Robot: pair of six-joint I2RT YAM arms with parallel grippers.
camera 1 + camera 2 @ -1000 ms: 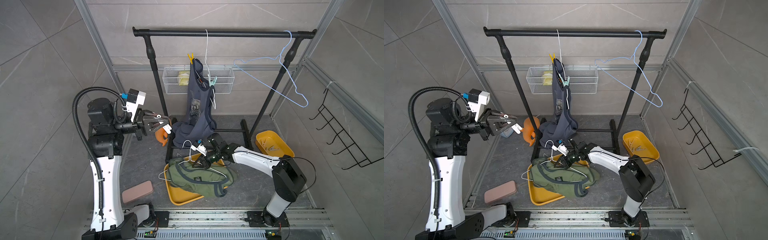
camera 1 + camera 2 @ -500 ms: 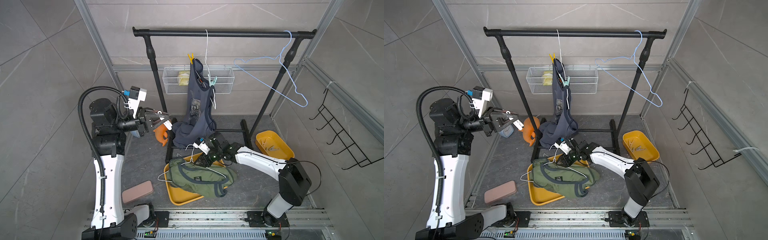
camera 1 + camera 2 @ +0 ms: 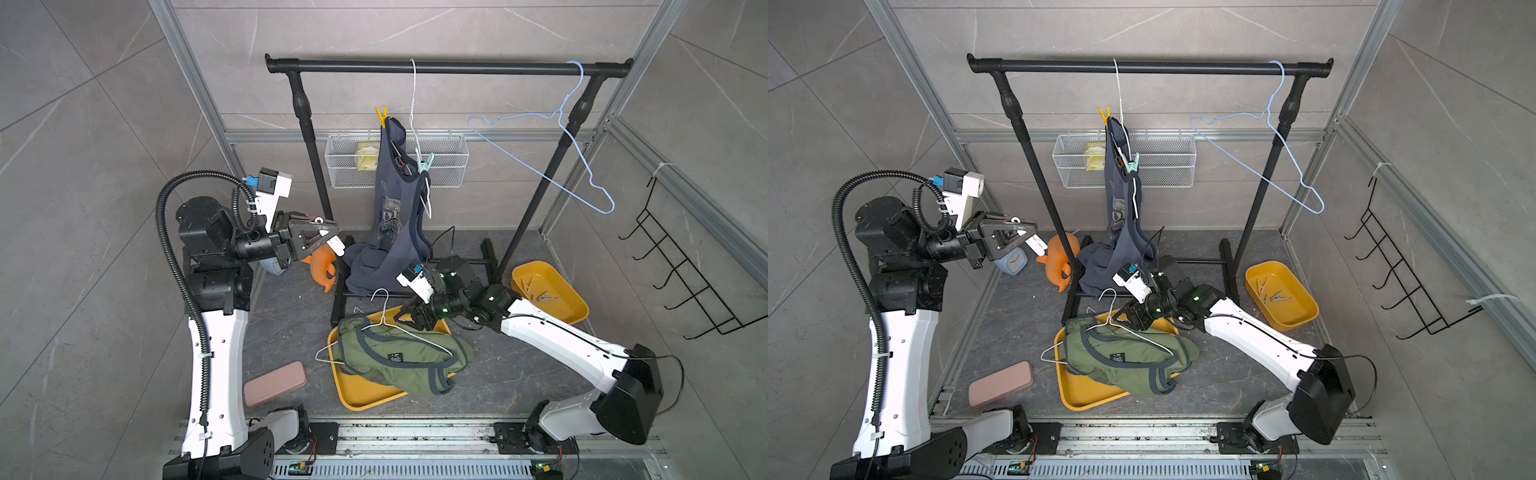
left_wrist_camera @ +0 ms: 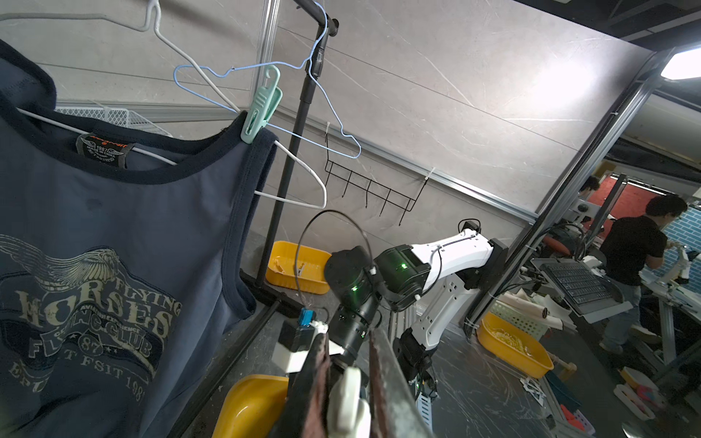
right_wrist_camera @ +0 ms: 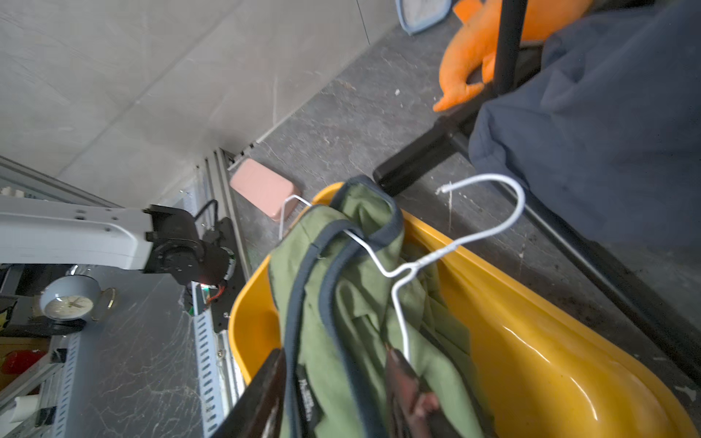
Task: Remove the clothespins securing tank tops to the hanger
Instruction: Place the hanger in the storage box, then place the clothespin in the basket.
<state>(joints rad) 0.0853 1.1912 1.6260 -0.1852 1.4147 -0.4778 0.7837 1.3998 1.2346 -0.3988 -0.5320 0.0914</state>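
**A:** The left hand (image 3: 337,243), middle left of the frame, is pinched almost closed on a white clothespin (image 4: 347,402). If that grip slackens, the pin drops beside the orange plush toy (image 3: 322,264).

**B:** Low centre, the right hand (image 3: 404,316) is rising half open above the olive tank top (image 3: 399,361) in the yellow tray (image 3: 361,395), gripping nothing I can see. As it lifts, a finger could snag the white hanger (image 5: 434,256).

**A:** The mint clothespin (image 4: 261,108) and yellow clothespin (image 3: 381,115) pin the slate-blue tank top (image 3: 390,216), upper centre. The rack post (image 3: 315,166) stands between it and the left hand.
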